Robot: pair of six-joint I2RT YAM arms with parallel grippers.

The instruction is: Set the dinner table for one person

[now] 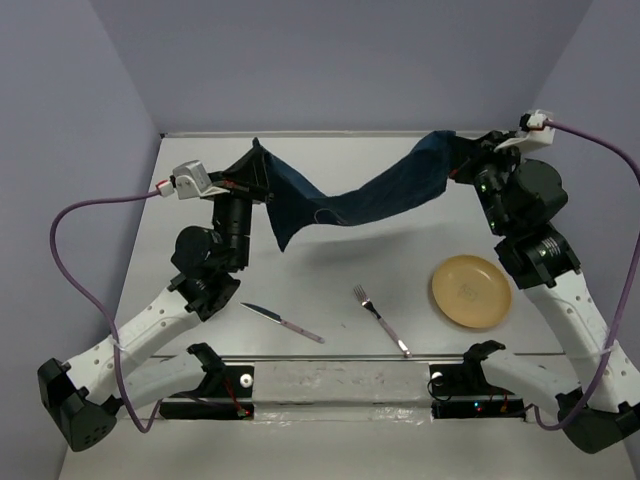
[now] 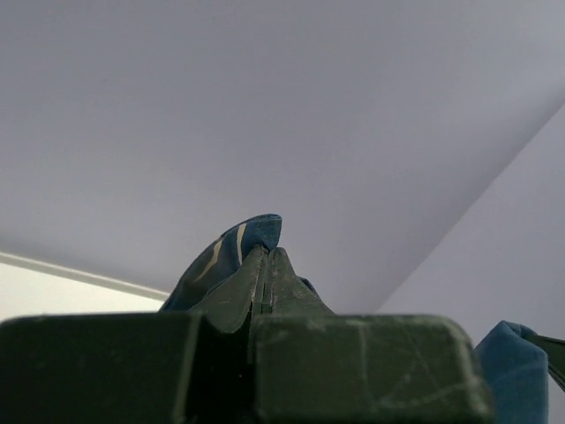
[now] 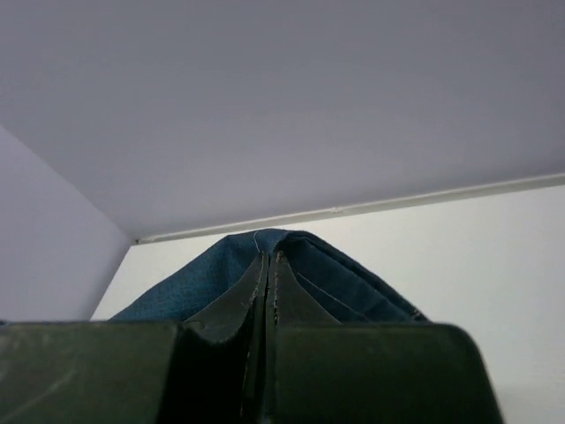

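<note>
A navy cloth placemat (image 1: 350, 200) hangs stretched in the air above the white dinner table (image 1: 340, 260), sagging in the middle. My left gripper (image 1: 258, 160) is shut on its left corner, seen in the left wrist view (image 2: 256, 231). My right gripper (image 1: 455, 152) is shut on its right corner, seen in the right wrist view (image 3: 265, 243). A yellow plate (image 1: 471, 291) lies on the table at the right. A knife (image 1: 280, 321) and a fork (image 1: 380, 318) lie near the front edge.
The purple back wall (image 1: 350, 60) and side walls enclose the table. The arm bases and a clear strip (image 1: 340, 380) sit along the near edge. Purple cables (image 1: 60, 260) loop at both sides.
</note>
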